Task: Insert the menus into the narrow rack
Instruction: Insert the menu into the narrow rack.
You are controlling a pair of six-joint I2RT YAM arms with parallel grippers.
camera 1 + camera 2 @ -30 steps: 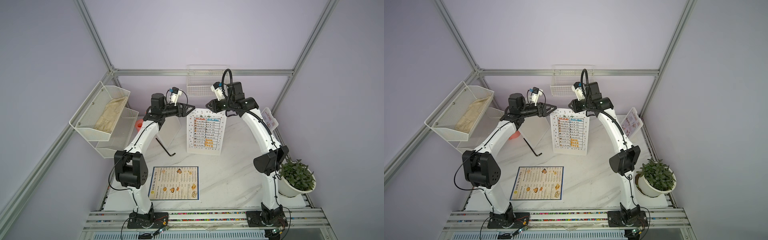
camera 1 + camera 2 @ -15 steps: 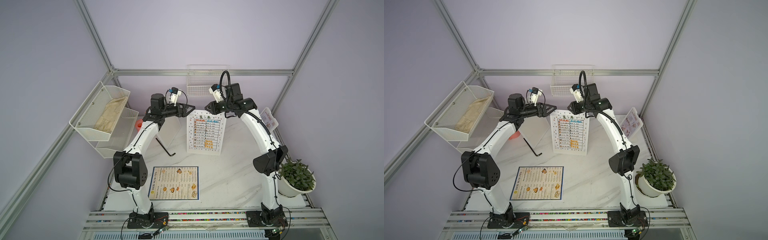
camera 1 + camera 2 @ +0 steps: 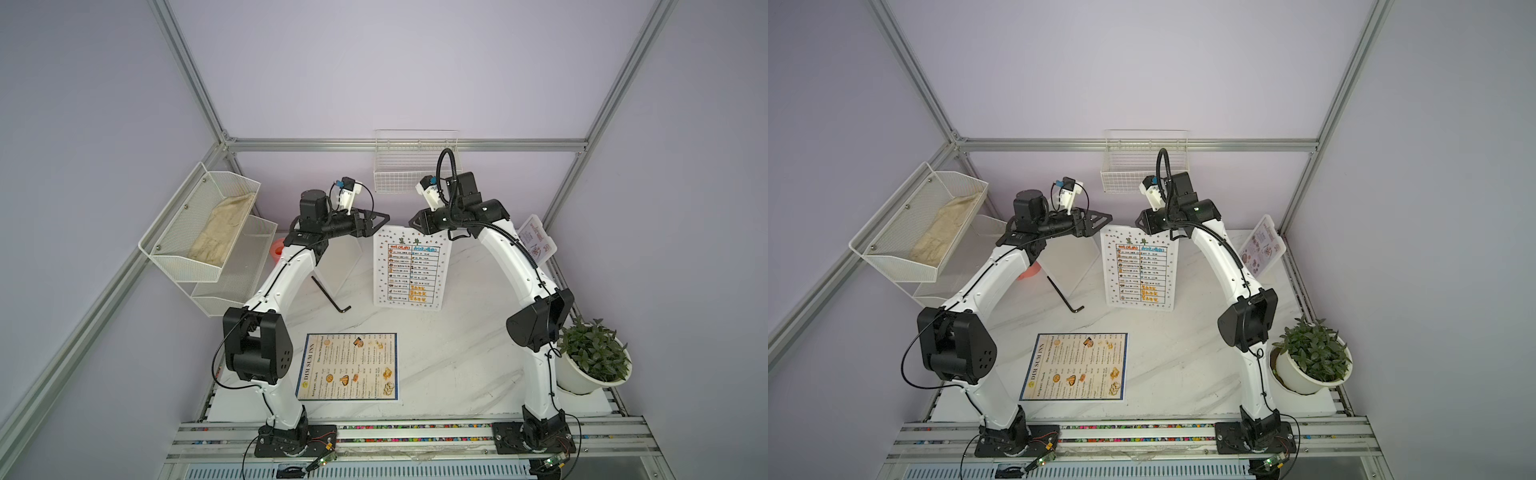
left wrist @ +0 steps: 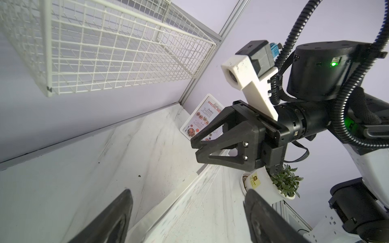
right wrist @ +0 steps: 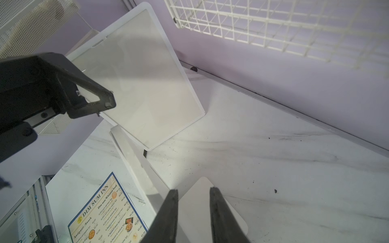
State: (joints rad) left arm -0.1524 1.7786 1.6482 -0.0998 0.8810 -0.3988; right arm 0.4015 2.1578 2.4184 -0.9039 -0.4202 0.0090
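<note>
**White marble-patterned tabletop (image 3: pixel 457 361) and what is laid on it**

The DIM SUM INN menu (image 3: pixel 349 366) is laid flat near the front edge and is taken here as the landmark. Just beyond its far left corner, a black hex key (image 3: pixel 330 294) is seen lying flat. Further back on the same side a white framed board is set upright, with an orange thing (image 3: pixel 276 251) half hidden beside it. Well to the menu's right, a white plant pot (image 3: pixel 575 380) is placed at the table's edge. The Special Menu card (image 3: pixel 536 244) is propped in the far right corner. The white table sheet (image 3: pixel 409 270) is seen upright beyond the menu. Whether its lower edge is rested on the tabletop cannot be told.
</note>
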